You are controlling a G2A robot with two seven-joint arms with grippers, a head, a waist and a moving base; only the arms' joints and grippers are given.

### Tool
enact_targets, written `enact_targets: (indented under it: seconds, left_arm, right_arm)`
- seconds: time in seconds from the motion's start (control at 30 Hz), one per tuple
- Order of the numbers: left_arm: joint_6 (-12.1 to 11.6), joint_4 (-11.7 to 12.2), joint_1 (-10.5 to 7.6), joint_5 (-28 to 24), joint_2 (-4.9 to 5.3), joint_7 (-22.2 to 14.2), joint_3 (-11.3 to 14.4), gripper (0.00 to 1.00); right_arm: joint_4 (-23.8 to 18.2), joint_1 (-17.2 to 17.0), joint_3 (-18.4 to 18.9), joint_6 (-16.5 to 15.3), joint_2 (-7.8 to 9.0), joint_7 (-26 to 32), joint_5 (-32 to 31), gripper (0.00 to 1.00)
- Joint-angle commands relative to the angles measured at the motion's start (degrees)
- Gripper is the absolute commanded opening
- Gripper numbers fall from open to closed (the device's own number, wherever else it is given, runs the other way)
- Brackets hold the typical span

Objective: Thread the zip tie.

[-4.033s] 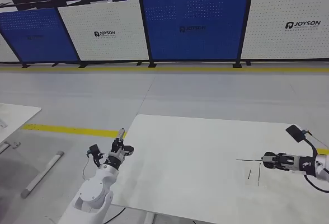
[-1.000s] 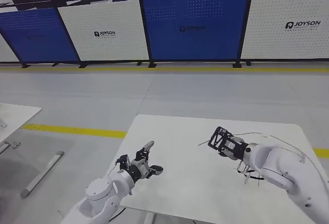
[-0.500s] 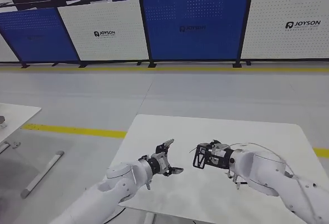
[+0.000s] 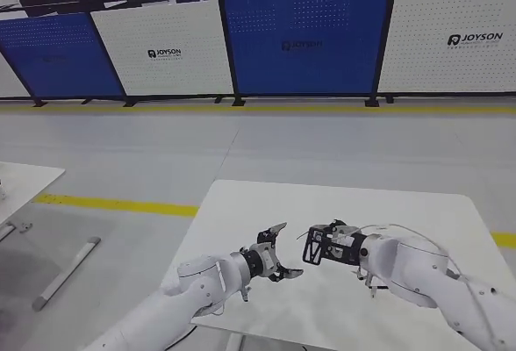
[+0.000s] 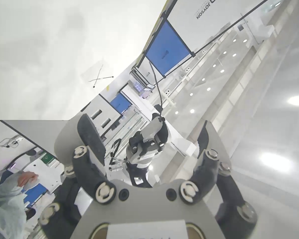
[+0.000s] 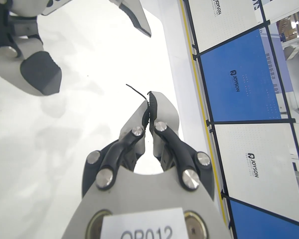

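Two rows of colour fill the back: white and blue pegboard panels [image 4: 304, 44] stand in a line beyond a yellow floor stripe [image 4: 109, 204], and each panel carries a small printed logo [image 4: 475, 39] near its middle. Nearer, the white table [image 4: 398, 206] holds both arms, with a second table's corner [image 4: 12, 184] at the far left and a pale tube [image 4: 65, 272] lying on the floor between them. Over the table's near middle the left gripper [image 4: 289, 250] has its fingers spread wide and holds nothing; it faces the right gripper [image 6: 149, 101] just beside it, the two tips apart. That right gripper is pinched closed on a thin black zip tie [image 6: 137, 92], whose free end curves out past the fingertips toward the left one. Each gripper base bears a white printed label [image 6: 142, 225]. Two more black ties [image 5: 99, 77] lie crossed on the tabletop, well apart from both grippers.
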Motion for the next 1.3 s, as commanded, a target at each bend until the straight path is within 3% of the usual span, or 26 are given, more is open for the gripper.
enact_targets:
  seconds: [0.0,0.03,0.23,0.47,0.63,0.87,0.9,0.93,1.0,1.23,1.27]
  left_arm:
    - [-0.1,2.2,-2.40,0.2,-1.31,0.6,1.2,1.00]
    - [-0.5,3.1,-3.23,0.2,-1.70,1.5,1.4,1.00]
    - [-0.5,3.1,-3.23,0.2,-1.70,1.5,1.4,1.00]
    - [-0.5,3.1,-3.23,0.2,-1.70,1.5,1.4,1.00]
    - [-0.5,3.1,-3.23,0.2,-1.70,1.5,1.4,1.00]
    - [-2.9,4.6,-3.60,0.4,-2.64,0.6,1.9,1.00]
    - [-3.1,4.7,-3.78,0.4,-2.78,0.6,2.0,0.93]
    - [-3.2,4.9,-3.96,0.3,-2.93,0.7,2.1,0.59]
    - [-3.2,5.2,-4.29,0.2,-3.24,1.0,2.4,0.38]
    - [-2.9,5.6,-4.60,0.5,-3.92,1.0,2.4,0.16]
    - [-2.9,5.7,-4.57,0.5,-3.99,1.0,2.3,0.20]
  right_arm:
    - [0.0,0.0,0.0,0.0,0.00,0.0,0.0,0.00]
    - [0.0,0.0,0.0,0.0,0.00,0.0,0.0,0.00]
    - [0.0,0.0,0.0,0.0,0.00,0.0,0.0,0.00]
    - [-1.8,-1.1,-0.6,0.0,0.68,-6.4,-6.1,0.00]
    - [-1.8,-1.0,-0.5,0.0,0.88,-6.3,-6.8,0.00]
    - [-1.8,-1.0,-0.5,0.0,0.88,-6.3,-6.8,0.00]
    - [-1.8,-1.0,-0.5,0.0,0.88,-6.3,-6.8,0.00]
    - [-1.8,-1.0,-0.5,0.0,0.88,-6.3,-6.8,0.00]
    - [-1.8,-1.0,-0.5,0.0,0.88,-6.3,-6.8,0.00]
    - [-1.8,-1.0,-0.5,0.0,0.88,-6.3,-6.8,0.00]
    - [-1.8,-1.0,-0.5,0.0,0.88,-6.3,-6.8,0.00]
